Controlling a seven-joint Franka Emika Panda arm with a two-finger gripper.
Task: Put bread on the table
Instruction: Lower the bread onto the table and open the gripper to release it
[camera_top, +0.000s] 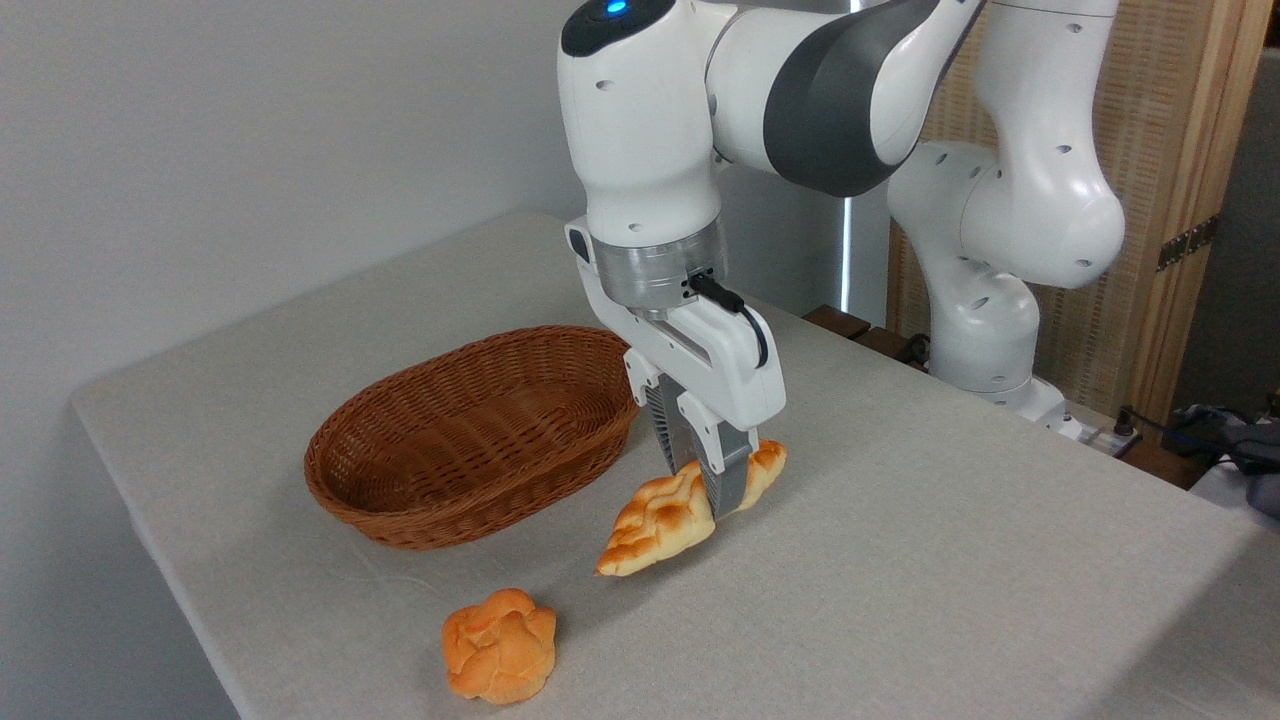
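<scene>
The bread (660, 520), a braided pale golden loaf with pointed ends, hangs tilted just to the right of the basket, its lower left tip at or barely above the table (900, 560). My gripper (705, 490) comes down from above and is shut on the bread near its upper right half, one finger (728, 480) showing in front of the loaf. Whether the lower tip touches the cloth I cannot tell.
A brown oval wicker basket (420, 505) stands empty left of the gripper. A small round orange knotted bun (500, 645) lies near the table's front edge. The arm's base (985, 340) rises at the back right.
</scene>
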